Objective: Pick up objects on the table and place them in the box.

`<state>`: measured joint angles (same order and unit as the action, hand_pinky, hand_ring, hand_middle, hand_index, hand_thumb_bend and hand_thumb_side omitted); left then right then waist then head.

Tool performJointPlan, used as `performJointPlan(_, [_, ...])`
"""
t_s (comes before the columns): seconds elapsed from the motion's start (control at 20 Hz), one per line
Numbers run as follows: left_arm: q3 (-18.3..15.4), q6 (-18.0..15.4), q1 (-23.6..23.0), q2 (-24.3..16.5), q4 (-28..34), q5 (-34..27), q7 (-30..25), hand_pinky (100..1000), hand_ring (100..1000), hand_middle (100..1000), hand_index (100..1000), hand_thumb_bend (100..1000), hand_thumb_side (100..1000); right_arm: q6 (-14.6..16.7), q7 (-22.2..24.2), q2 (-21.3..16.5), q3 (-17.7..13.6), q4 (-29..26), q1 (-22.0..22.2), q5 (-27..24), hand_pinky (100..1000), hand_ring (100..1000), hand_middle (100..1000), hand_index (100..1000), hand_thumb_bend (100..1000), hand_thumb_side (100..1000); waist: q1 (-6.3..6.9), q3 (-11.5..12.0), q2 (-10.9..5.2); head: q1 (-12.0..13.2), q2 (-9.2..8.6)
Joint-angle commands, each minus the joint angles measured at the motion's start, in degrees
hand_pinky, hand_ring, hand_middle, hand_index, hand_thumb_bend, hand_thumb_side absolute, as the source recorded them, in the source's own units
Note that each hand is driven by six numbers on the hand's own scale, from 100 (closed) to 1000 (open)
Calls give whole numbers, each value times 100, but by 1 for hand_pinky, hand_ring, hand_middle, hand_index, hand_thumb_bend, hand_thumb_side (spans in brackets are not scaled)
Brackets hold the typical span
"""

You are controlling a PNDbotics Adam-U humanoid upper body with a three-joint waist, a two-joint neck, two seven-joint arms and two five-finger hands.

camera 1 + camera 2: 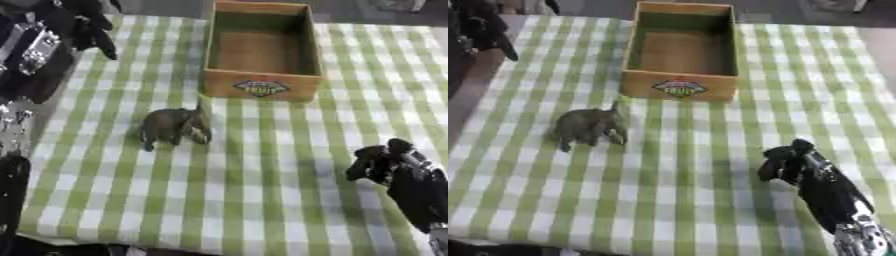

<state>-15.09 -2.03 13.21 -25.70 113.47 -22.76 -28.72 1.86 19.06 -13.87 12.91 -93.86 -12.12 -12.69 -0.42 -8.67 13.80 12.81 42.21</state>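
Grey toy elephant [175, 126] stood untouched before the empty wooden box [262, 85], since the right hand [791, 162], fingers curled on nothing, hung well apart.

Toy elephant [588, 128] near wooden box [680, 86], right hand [791, 162] curled

The table [262, 200] lies bare from 4 to 8 o'clock, so a robot hand can pass there. The grey elephant figure [175, 126] stands alone left of centre, with free cloth on all its sides. At 12 o'clock the wooden box [261, 89] stands open on top; its walls block any low approach.
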Motion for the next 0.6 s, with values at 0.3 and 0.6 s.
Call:
performJointPlan(0.3, [25, -218, 135, -263, 112, 95, -94, 544, 557, 613, 767, 100, 524, 6, 1, -69, -37, -99, -51, 33, 617, 611, 537, 697, 100, 1000, 17, -4, -89, 15, -21])
performJointPlan(0.6, [198, -993, 365, -697, 109, 698, -367, 579, 608, 670, 793, 100, 454, 5, 16, -77, -24, -93, -44, 45, 616, 611, 536, 697, 100, 1000, 23, -19, -102, 38, -11])
